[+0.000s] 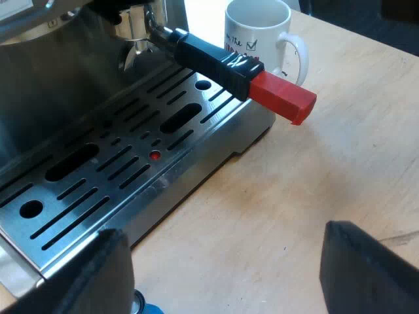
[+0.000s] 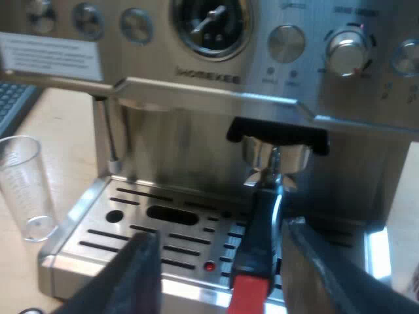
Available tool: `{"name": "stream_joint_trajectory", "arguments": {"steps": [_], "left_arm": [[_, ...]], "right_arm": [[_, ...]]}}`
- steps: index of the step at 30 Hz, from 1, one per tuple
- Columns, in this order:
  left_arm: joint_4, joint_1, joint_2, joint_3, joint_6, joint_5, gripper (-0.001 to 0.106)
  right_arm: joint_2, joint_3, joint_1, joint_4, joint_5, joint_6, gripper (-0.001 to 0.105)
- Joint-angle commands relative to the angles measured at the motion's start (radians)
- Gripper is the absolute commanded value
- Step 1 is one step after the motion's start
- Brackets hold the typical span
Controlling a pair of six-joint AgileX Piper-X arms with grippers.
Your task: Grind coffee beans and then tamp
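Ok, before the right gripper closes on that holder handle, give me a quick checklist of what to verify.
1. Holder locked into the espresso machine's front: ok.
2. Right gripper open, handle between its fingers: ok.
3. Left gripper open, away from the handle: ok.
4. Mug clear of the handle's red end: cannot tell.
5. Measuring glass upright beside the drip tray: ok.
6. Coffee in the holder: cannot tell.

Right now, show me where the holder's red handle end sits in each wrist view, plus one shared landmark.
Left wrist view: red handle end juts past the drip tray, near the mug.
Right wrist view: red handle end lies between the fingers of the open right gripper, by the drip tray.
Shared landmark: the tray's red dot.
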Motion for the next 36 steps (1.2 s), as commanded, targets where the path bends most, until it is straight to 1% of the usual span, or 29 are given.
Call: {"name": "stream_joint_trajectory", "arguments": {"steps": [1, 2, 3, 4, 5, 6, 8, 9, 13, 17, 21, 23, 24, 25, 28, 31, 36], "left_arm": [[-0.006, -0.006, -0.003, -0.004, -0.001, 0.007, 0.062], [-0.006, -0.006, -0.003, -0.004, -0.001, 0.007, 0.062], [-0.006, -0.006, -0.003, -0.004, -0.001, 0.007, 0.062], [-0.006, -0.006, -0.003, -0.004, -0.001, 0.007, 0.062], [-0.006, -0.006, -0.003, -0.004, -0.001, 0.007, 0.062], [-0.006, -0.006, -0.003, -0.004, -0.001, 0.007, 0.062], [-0.006, -0.006, -0.003, -0.004, -0.001, 0.007, 0.062], [-0.006, -0.006, -0.003, -0.004, -0.001, 0.007, 0.062], [-0.006, -0.006, -0.003, -0.004, -0.001, 0.007, 0.062], [-0.006, -0.006, -0.003, -0.004, -0.001, 0.007, 0.062], [-0.006, -0.006, -0.003, -0.004, -0.001, 0.007, 0.062], [-0.006, -0.006, -0.003, -0.004, -0.001, 0.007, 0.062], [-0.006, -0.006, -0.003, -0.004, -0.001, 0.007, 0.062], [-0.004, -0.006, -0.003, -0.004, -0.001, 0.007, 0.062], [-0.004, -0.006, -0.003, -0.004, -0.001, 0.007, 0.062], [-0.004, -0.006, -0.003, -0.004, -0.001, 0.007, 0.062], [-0.004, -0.006, -0.003, -0.004, -0.001, 0.007, 0.062]], "right_arm": [[-0.006, -0.056, -0.066, 0.12, -0.072, 0.067, 0.05], [-0.006, -0.062, -0.082, 0.146, -0.086, 0.073, 0.05], [-0.006, -0.071, -0.093, 0.163, -0.112, 0.098, 0.05], [-0.006, -0.089, -0.148, 0.237, -0.208, 0.137, 0.05], [-0.006, -0.093, -0.159, 0.249, -0.224, 0.149, 0.05], [-0.006, -0.095, -0.19, 0.275, -0.266, 0.168, 0.05], [-0.006, -0.094, -0.219, 0.299, -0.298, 0.179, 0.05], [-0.006, -0.094, -0.258, 0.33, -0.351, 0.196, 0.05], [-0.004, -0.094, -0.311, 0.356, -0.457, 0.209, 0.05], [0.004, -0.094, -0.318, 0.355, -0.486, 0.209, 0.05], [0.05, -0.115, -0.318, 0.359, -0.522, 0.209, 0.05], [0.057, -0.121, -0.318, 0.359, -0.523, 0.209, 0.049], [0.082, -0.136, -0.318, 0.362, -0.522, 0.209, 0.049], [0.126, -0.171, -0.318, 0.385, -0.522, 0.22, 0.049], [0.174, -0.2, -0.318, 0.404, -0.52, 0.223, 0.049], [0.209, -0.217, -0.318, 0.404, -0.518, 0.223, 0.049], [0.247, -0.218, -0.321, 0.409, -0.51, 0.223, 0.049]]}}
